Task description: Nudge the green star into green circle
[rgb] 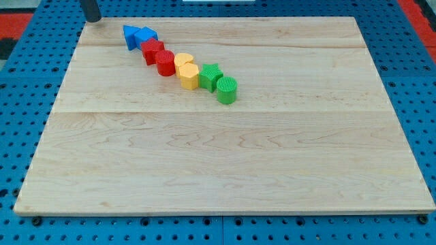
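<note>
The green star [210,75] and the green circle [227,90] sit close together at the lower right end of a diagonal row of blocks, the star up and left of the circle and touching or almost touching it. My tip [92,19] is at the view's top left, at the board's corner, far from both green blocks.
The row runs up-left from the star: two yellow blocks [187,70], a red cylinder [165,62], a red block [152,50], and two blue blocks [138,35]. The wooden board [225,163] lies on a blue pegboard [20,102].
</note>
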Controlling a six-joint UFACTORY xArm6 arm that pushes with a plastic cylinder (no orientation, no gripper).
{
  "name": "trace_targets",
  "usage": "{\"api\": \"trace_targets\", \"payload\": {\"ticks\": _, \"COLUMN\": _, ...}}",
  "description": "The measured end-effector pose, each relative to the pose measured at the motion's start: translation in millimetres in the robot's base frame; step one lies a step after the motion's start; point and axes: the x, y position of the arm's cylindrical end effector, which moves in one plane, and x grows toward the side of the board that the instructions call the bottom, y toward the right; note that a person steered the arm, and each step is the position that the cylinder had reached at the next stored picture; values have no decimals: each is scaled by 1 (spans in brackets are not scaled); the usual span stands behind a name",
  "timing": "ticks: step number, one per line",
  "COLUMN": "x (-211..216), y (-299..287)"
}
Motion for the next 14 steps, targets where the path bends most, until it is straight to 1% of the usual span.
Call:
{"api": "trace_targets", "payload": {"ticks": 3, "x": 1, "y": 3}}
{"api": "trace_targets", "payload": {"ticks": 4, "x": 9, "y": 9}}
{"api": "trace_targets", "payload": {"ticks": 6, "x": 9, "y": 9}}
{"api": "trace_targets", "payload": {"ticks": 7, "x": 17, "y": 5}}
{"api": "trace_targets", "payload": {"ticks": 8, "x": 63, "y": 38}}
{"api": "trace_targets", "payload": {"ticks": 9, "x": 79, "y": 60}}
{"api": "trace_targets", "payload": {"ticks": 10, "x": 85, "y": 60}}
{"api": "trace_targets", "payload": {"ticks": 11, "x": 117, "y": 51}}
{"api": "trace_targets", "payload": {"ticks": 12, "x": 130, "y": 48}}
{"api": "trace_targets", "payload": {"ticks": 13, "x": 139, "y": 48}}
{"api": "trace_targets", "payload": {"ticks": 14, "x": 139, "y": 43}}
